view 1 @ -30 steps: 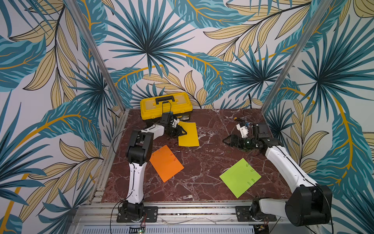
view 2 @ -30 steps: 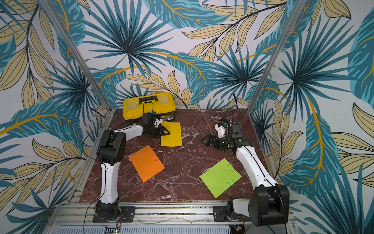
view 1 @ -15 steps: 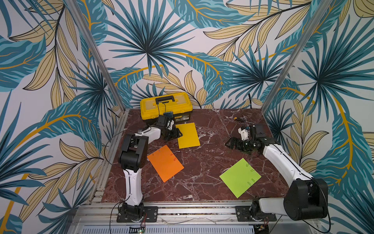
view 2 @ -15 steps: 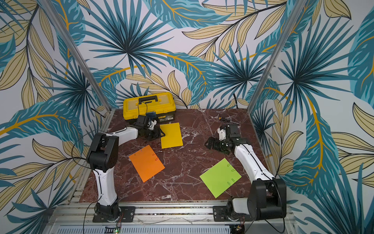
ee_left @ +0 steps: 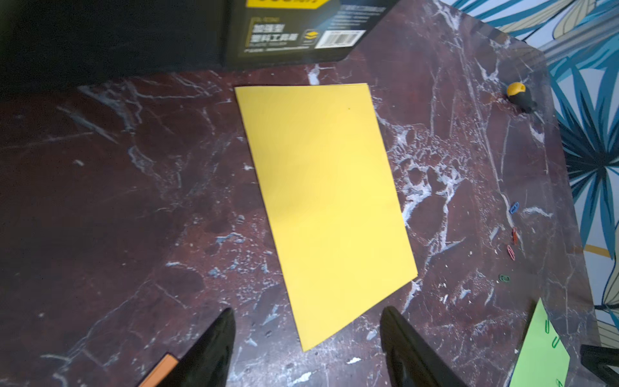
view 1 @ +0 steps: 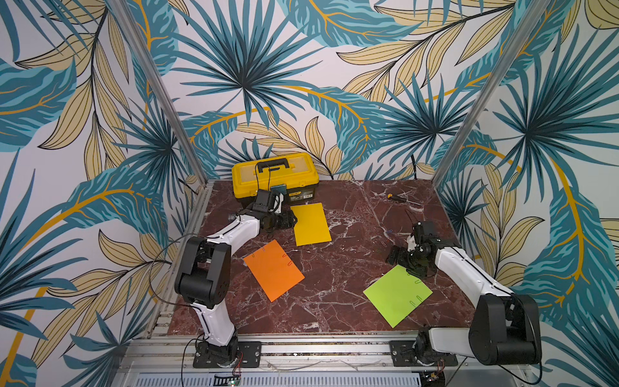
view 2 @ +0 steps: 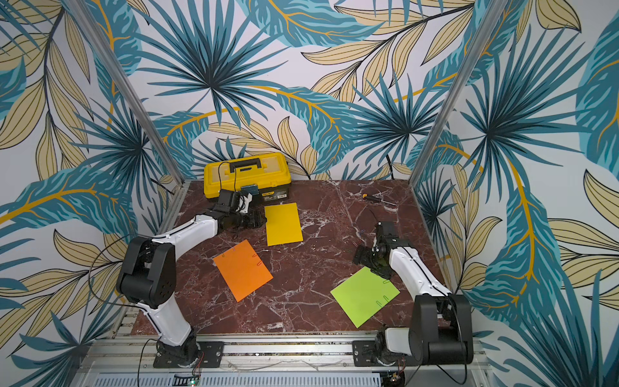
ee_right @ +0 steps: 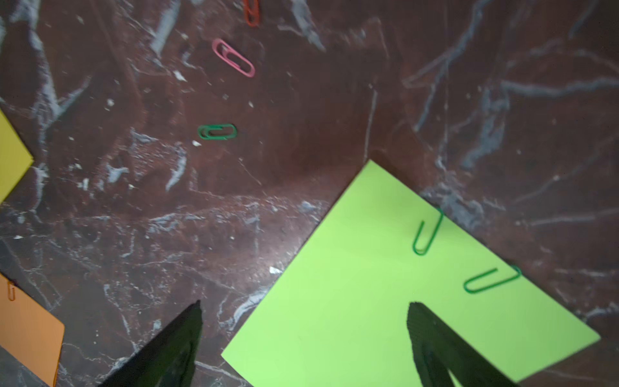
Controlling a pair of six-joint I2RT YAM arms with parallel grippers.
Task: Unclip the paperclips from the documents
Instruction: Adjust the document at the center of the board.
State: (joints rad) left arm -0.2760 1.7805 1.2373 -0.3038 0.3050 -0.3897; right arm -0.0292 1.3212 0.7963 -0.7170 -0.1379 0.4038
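Three documents lie flat on the marble table: a yellow sheet [view 1: 311, 223] [ee_left: 325, 201], an orange sheet [view 1: 273, 269] and a lime green sheet [view 1: 397, 295] [ee_right: 368, 301]. My left gripper [view 1: 290, 219] [ee_left: 307, 311] is open at the yellow sheet's left edge, with nothing between its fingers; no clip shows on that sheet. My right gripper [view 1: 395, 259] [ee_right: 305, 304] is open over the green sheet's far corner. Two green paperclips [ee_right: 427, 234] [ee_right: 490, 279] grip the green sheet's edge. Clips [view 1: 285, 255] also sit on the orange sheet. Loose paperclips, one pink [ee_right: 233, 57] and one green [ee_right: 217, 131], lie on the marble.
A yellow-and-black toolbox [view 1: 274, 177] stands at the back, just behind the left gripper. A small yellow-handled screwdriver [view 1: 397, 198] lies at the back right. More loose clips, blue [ee_left: 514, 207] and red [ee_left: 514, 234], lie between the yellow and green sheets. Metal frame posts flank the table.
The left jaws have opened wider and that arm's elbow has drawn back toward the front. The right gripper has moved forward, from the loose clips to the green sheet's far corner.
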